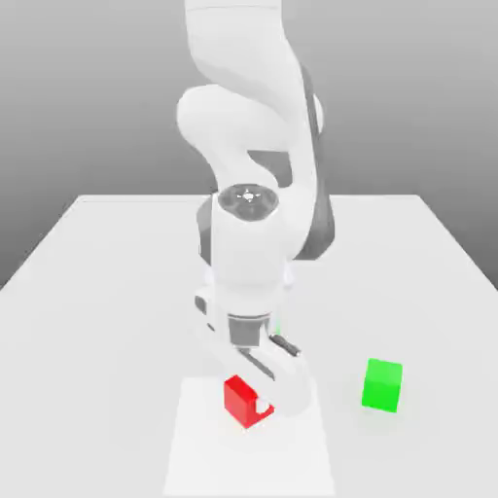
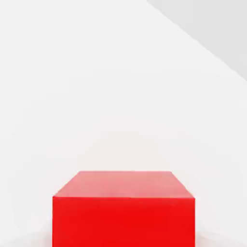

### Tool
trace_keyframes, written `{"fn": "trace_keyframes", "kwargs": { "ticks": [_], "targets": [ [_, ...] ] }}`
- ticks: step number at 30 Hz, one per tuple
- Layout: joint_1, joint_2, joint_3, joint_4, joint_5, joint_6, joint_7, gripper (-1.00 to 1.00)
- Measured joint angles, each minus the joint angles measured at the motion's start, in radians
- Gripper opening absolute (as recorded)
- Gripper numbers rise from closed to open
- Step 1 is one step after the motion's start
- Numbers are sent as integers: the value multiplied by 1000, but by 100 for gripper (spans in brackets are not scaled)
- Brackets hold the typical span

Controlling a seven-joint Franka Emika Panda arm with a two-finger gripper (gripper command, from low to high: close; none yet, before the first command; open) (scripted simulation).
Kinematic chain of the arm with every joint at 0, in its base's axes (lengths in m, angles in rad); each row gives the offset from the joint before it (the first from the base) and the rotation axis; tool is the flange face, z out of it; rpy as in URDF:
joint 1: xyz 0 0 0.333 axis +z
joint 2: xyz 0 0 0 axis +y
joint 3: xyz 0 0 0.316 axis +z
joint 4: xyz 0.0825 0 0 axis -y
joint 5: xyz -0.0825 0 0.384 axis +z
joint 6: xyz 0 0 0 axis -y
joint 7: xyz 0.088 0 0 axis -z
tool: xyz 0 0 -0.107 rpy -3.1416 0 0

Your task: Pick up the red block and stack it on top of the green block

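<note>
The red block is one of two cubes on the white counter: one red, one green, and they look about the same size. It sits near the counter's front edge in the exterior view, on a paler square patch of the surface. In the hand view the red block appears close up, its top face and one side face plain and smooth, with white surface behind it.

The green block stands alone toward the exterior view's right of the red one, well apart from it, upright with nothing on top. The stretch of counter between the two cubes is bare.

The single white arm comes down from the back of the counter and bends over the red block, hiding part of the surface behind it. It carries the tool, lowered to counter level, its pale finger against the red block on the side facing the green one. The fingers are pressed in against the red block, pinching it. The block looks to be still resting on the counter, though the contact under it is hard to make out.
</note>
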Motion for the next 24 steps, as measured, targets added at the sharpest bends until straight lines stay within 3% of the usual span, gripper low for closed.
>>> {"fn": "trace_keyframes", "kwargs": {
  "ticks": [6,14,24],
  "targets": [
    [-42,-112,70,-11,111,-92,-78,-100],
    [-24,-242,89,-38,207,-203,-151,-100],
    [197,-314,217,-10,259,-301,-168,-100]
  ]
}}
